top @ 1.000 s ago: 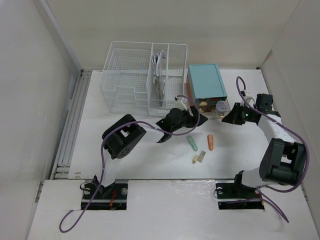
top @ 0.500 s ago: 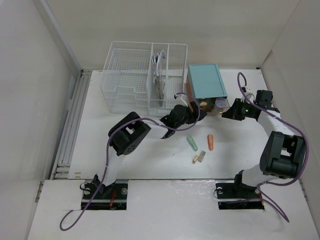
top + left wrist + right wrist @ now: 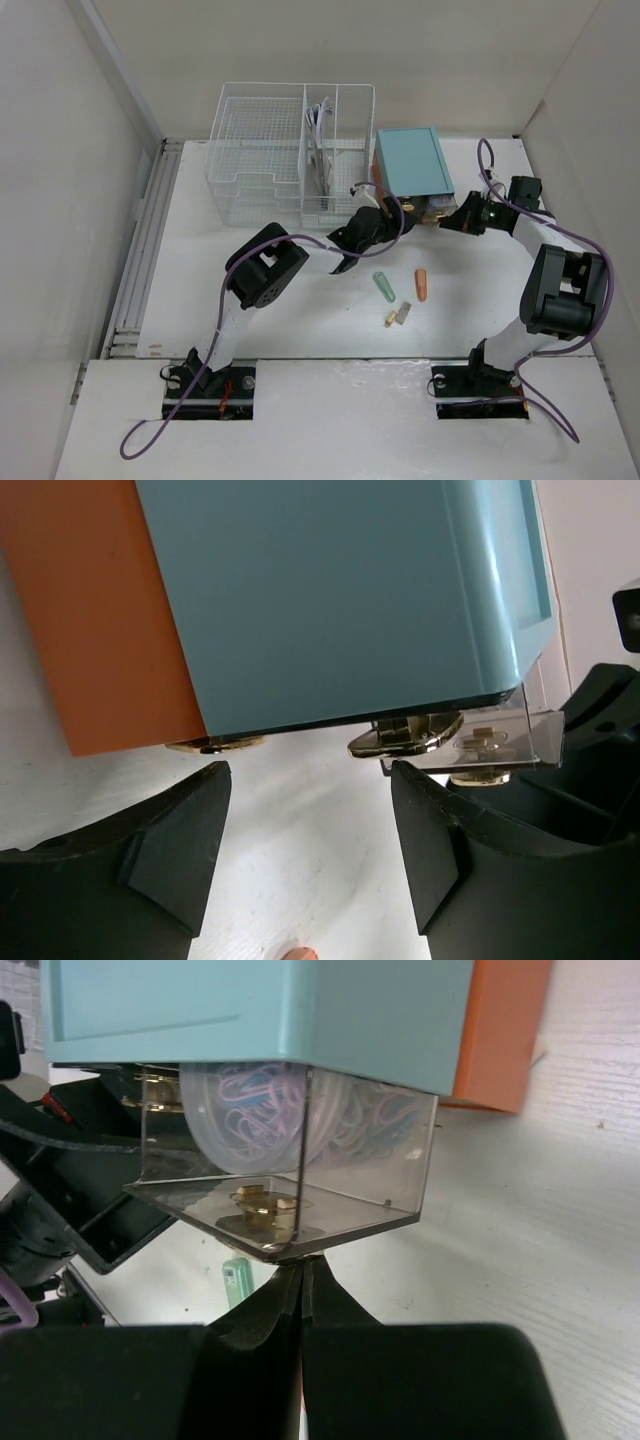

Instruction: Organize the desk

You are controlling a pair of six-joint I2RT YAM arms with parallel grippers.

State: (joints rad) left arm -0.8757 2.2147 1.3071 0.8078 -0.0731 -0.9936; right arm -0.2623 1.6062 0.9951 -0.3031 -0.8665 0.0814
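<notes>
Holding my left fingers [image 3: 170,850] spread and empty, my right fingers [image 3: 250,1335] pinched shut at the clear drawer [image 3: 290,1190] of the teal box [image 3: 330,600], I reach over the surface [image 3: 480,290]: wide, flat, matte white, beneath everything.

- Between the spread jaws of the left gripper [image 3: 308,780]: only bare desk [image 3: 300,865] is seen, and the gap is unobstructed.
- Just ahead of those jaws: passage is blocked by the teal box [image 3: 340,590] and its brass knobs [image 3: 405,732].
- Beside them, on the drawer side: room is narrowed by the right gripper [image 3: 300,1270], its jaws pressed together.
- At that gripper's tips: the protruding clear drawer [image 3: 290,1175] is met.
- Behind the left jaws: an orange piece [image 3: 422,285] and a green piece [image 3: 383,287] lie on the surface.
</notes>
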